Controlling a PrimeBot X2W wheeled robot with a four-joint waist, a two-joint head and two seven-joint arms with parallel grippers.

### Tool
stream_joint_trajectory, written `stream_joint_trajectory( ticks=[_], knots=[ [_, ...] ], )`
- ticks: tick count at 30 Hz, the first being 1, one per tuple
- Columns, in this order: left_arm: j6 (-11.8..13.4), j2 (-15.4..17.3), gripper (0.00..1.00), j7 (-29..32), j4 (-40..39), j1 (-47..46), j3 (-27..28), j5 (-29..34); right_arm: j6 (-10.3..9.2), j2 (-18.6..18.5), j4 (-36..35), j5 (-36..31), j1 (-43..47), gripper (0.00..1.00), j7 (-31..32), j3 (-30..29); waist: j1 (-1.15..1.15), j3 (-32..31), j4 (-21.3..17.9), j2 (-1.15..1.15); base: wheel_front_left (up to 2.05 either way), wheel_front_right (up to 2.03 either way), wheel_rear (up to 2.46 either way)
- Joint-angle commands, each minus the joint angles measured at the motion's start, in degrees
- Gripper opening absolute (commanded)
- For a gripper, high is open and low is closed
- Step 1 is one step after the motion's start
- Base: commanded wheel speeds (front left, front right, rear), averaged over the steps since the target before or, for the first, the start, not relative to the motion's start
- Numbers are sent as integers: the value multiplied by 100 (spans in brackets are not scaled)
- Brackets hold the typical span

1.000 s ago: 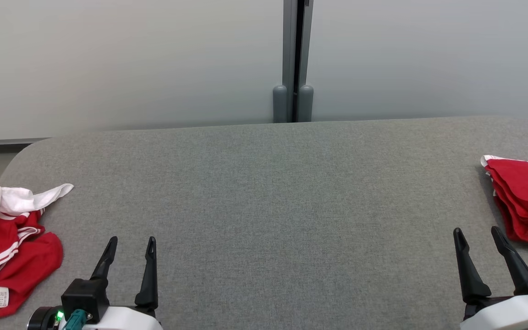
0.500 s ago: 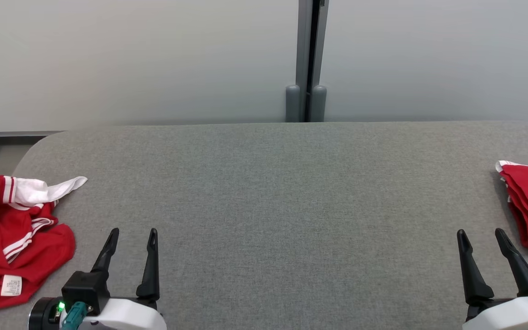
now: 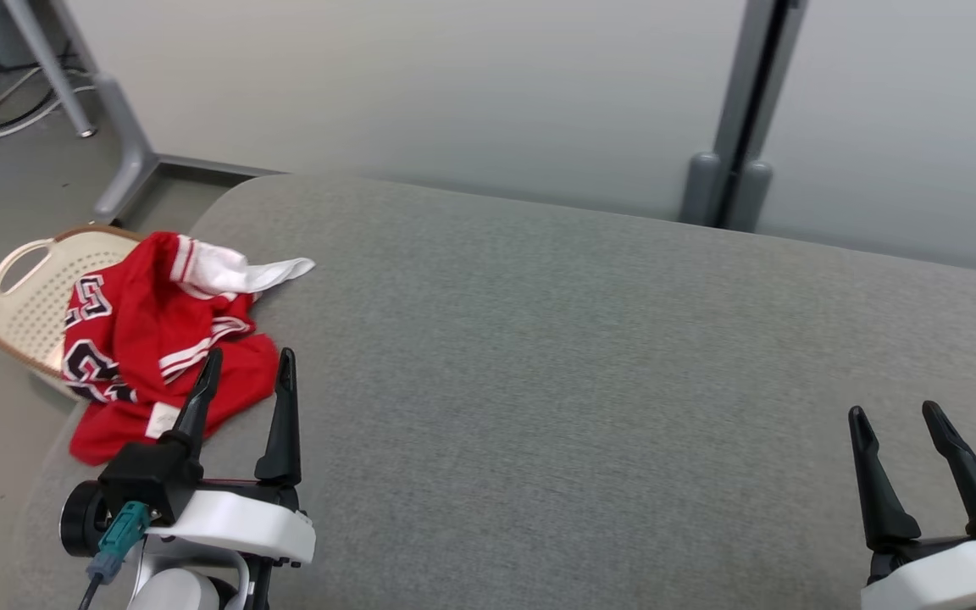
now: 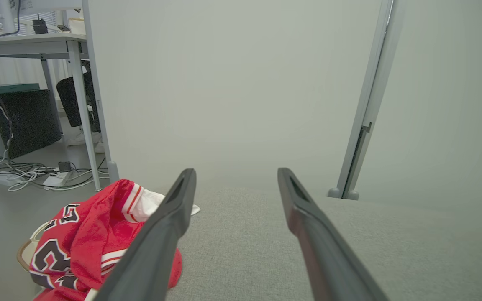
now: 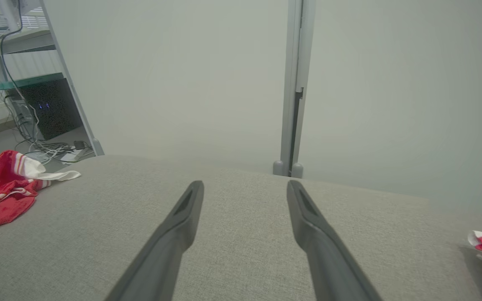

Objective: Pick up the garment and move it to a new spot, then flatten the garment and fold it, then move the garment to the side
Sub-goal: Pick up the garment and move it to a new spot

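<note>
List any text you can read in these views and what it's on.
"23", probably: black numerals on the crumpled red jersey, partly hidden by folds.
White tag on the jersey: print too small to read.
Nothing else legible.

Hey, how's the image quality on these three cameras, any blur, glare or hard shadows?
Head view: soft, even light, no glare or hard shadows; the red garment and grey surface are slightly motion-blurred. Left wrist view: the left gripper's fingers, close to the lens, look soft and stretched, and the wall is hazy. Right wrist view: the right gripper's fingers equally soft, wall pale.
</note>
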Motion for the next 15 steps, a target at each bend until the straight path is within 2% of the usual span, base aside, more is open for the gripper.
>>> stream_joint_trajectory(
  ticks=[1,9,15],
  knots=[
    [-62,16,100,-53,49,-123,11,-38,0,-54,-82,-45,-82,100,50,27,0,123,583,0,0,0,0],
    [-175,45,100,-164,220,-209,52,-29,0,-151,-141,-27,-200,100,143,144,0,153,1276,0,0,0,0],
    [-133,40,100,-205,203,-140,170,-19,0,-212,-120,-45,-328,100,209,282,0,248,1361,0,0,0,0]
  ],
)
